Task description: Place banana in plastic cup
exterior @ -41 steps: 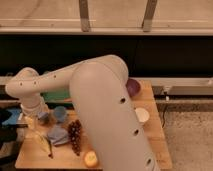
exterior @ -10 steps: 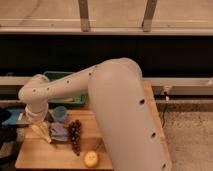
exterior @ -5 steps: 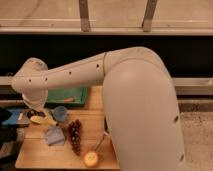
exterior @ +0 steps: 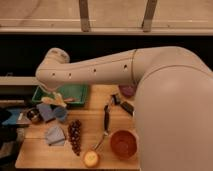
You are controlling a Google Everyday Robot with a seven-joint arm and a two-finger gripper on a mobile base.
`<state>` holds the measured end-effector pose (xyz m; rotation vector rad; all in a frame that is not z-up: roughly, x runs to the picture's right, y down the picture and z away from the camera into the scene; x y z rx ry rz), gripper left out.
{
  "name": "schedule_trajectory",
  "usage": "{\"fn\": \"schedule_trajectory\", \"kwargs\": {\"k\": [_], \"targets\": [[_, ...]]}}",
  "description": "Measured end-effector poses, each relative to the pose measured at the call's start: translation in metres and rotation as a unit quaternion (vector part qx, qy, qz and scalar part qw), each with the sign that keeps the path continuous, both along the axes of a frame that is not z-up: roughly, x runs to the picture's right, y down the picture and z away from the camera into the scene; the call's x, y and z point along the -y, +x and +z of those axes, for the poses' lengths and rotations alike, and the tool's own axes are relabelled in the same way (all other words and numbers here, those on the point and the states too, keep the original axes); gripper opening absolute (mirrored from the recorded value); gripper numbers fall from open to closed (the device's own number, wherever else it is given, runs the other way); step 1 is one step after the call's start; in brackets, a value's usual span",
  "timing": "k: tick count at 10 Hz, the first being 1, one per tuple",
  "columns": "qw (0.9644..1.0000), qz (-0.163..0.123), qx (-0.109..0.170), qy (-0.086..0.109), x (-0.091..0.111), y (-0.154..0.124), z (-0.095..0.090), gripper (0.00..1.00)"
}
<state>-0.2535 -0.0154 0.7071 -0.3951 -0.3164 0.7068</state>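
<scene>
One end effector (exterior: 52, 96): left of centre in the frame, under the white wrist; judged closed on the banana (exterior: 55, 100).
Banana position: held clear of the counter (exterior: 95, 116), at the front edge of the green tray (exterior: 75, 92). It is judged to be kept raised so that it can pass over the rim of the green tray.
Plastic cup position: upright on the counter, just below and right of the banana.
Grapes (exterior: 75, 136): lower left of centre, apart from the cup and not obstructing.
Change noted: earlier, the banana lay flat on the counter beside the grapes. It is now lifted and has been brought near the cup.
Outstanding: lowering and release.
</scene>
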Motion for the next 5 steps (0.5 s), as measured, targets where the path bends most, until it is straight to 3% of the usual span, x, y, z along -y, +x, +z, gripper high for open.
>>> {"fn": "schedule_trajectory", "kwargs": {"k": [1,5], "targets": [[0.9998,0.019,0.005,0.009,0.009,0.005,0.006,0.0],[0.9985,0.047,0.02,0.022,0.02,0.004,0.015,0.0]]}}
